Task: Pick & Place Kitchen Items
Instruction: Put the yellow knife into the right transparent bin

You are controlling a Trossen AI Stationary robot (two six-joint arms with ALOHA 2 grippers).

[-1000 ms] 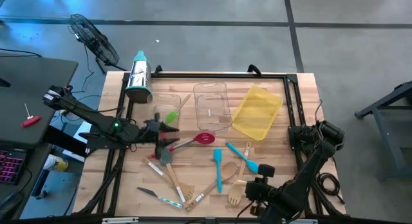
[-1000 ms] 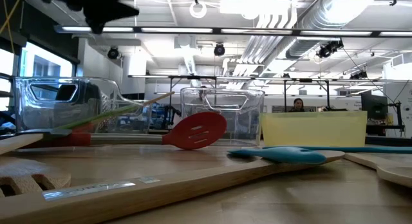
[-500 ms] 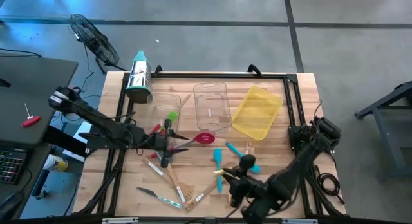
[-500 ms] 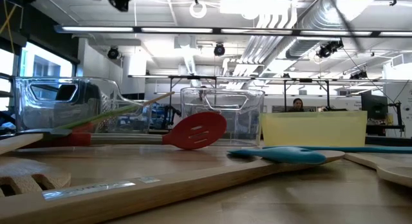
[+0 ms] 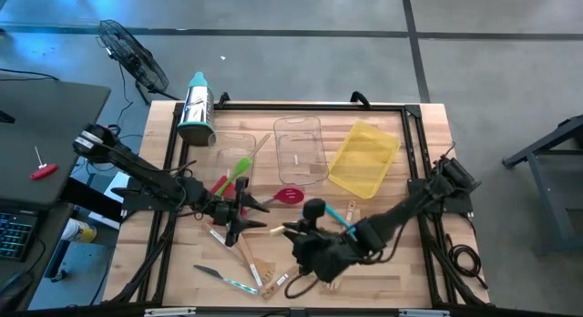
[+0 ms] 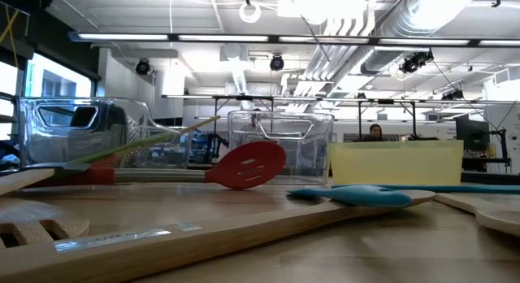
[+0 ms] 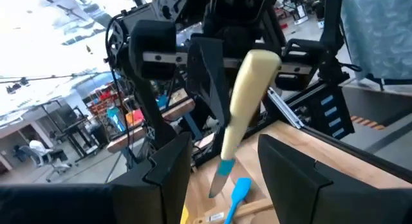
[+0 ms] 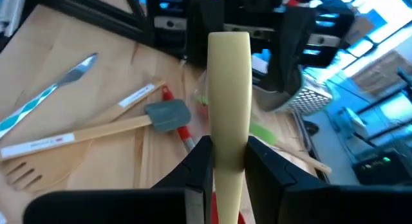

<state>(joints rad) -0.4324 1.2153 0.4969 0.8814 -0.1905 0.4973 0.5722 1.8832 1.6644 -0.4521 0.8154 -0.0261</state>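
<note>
Only the right hand is pinching a utensil. Left hand (image 7: 219, 166), over the left-centre of the worktop (image 5: 419, 126), is empty and part open. Right hand (image 8: 225, 166), reaching across to the middle front of the worktop, is closed on the cream handle of a small knife.

Around them most of the kitchen items lie loose on the boards: a grey spatula (image 8: 166, 114) with a wooden handle, a wooden fork (image 8: 38, 163), a teal-patterned knife (image 8: 45, 95), a red slotted spoon (image 5: 290, 196) and a teal spatula (image 6: 357, 195).

Farther back stand a small clear bin (image 5: 235, 148) with a green spatula (image 5: 243, 164) leaning at it, a larger clear bin (image 5: 301, 148) and a yellow bin (image 5: 364, 158). The two larger bins look empty from above, so the sorting seems barely begun: one item is lifted, and nearly everything else is left to place.
</note>
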